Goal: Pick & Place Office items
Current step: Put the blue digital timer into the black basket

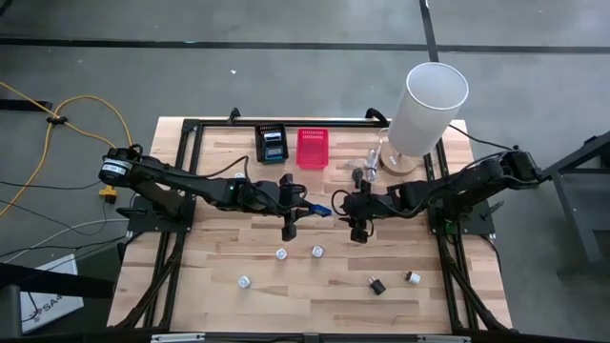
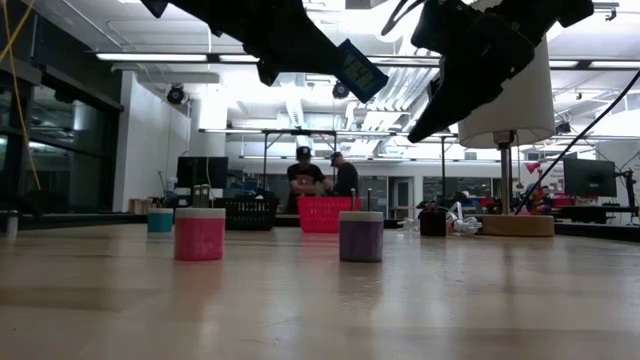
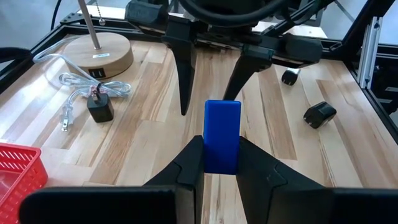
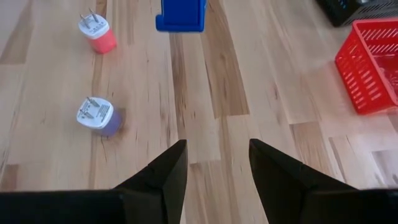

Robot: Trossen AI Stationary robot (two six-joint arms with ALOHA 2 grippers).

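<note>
Two pincers faced each other above the middle of the table (image 1: 219, 262) at that moment, and you had a handover in front of you, as far as I could judge. Your left pincer (image 3: 222, 163) was pinching the blue bar (image 3: 222, 135) by its lower end, held clear of the wood with the free end pointing at the right pincer (image 4: 213, 163). That one stood spread, fingers apart and empty, just short of the bar.

To do this well, you needed to line the right fingers up so the bar's free end sat between them, not against one tip. You should have closed the right pincer only once it overlapped enough of the bar, and kept the left grip firm until then. A bar that smooth could have slipped or twisted if both let go together.

Farther out, the pink adapter (image 4: 97, 32) and purple adapter (image 4: 98, 116) stood on the table below you, well apart from the bar. The red basket (image 1: 312, 149) sat towards the far edge, beside the black basket (image 1: 271, 143), and looked the likely drop point.
</note>
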